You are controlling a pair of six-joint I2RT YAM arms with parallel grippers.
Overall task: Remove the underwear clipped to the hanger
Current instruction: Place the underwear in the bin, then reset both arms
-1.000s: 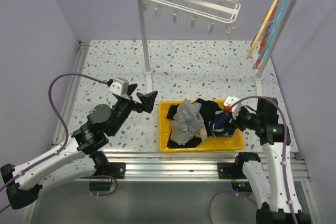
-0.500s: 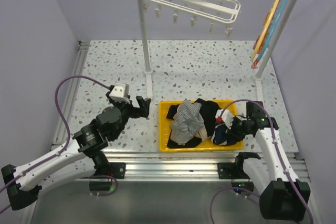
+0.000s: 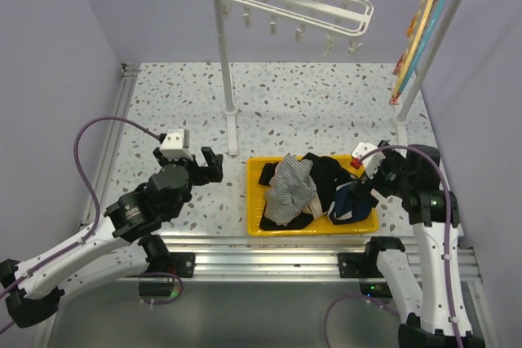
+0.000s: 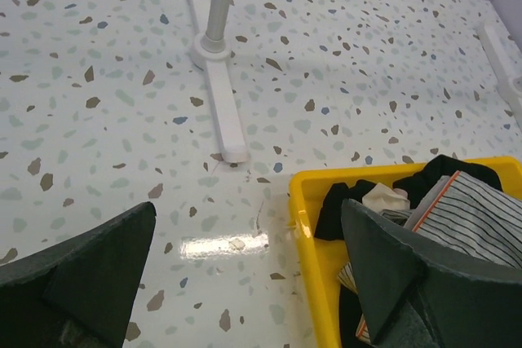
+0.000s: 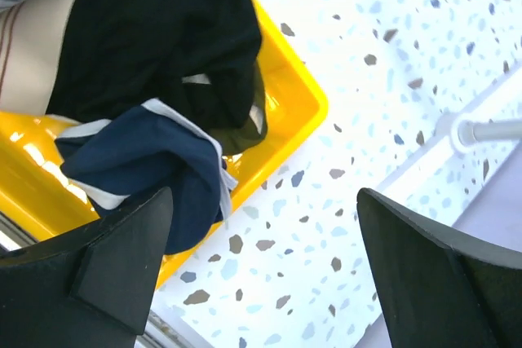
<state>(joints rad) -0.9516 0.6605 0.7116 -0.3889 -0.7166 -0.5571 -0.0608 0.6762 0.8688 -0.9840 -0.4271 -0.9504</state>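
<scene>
Under the right gripper (image 5: 265,193), jaws wide and empty, navy underwear (image 5: 139,160) lies in the yellow tray (image 5: 302,103), just released. Beside it, the left gripper (image 4: 249,205) gapes too.

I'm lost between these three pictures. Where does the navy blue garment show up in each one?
Top external: the navy blue garment lies at the right end of the yellow tray, just below and right of the picture's middle.
Left wrist: not in it; only the tray's other end shows, at the lower right.
Right wrist: low and left of centre, against the tray's rim.
Shared landmark: the yellow tray, in all three views.
</scene>
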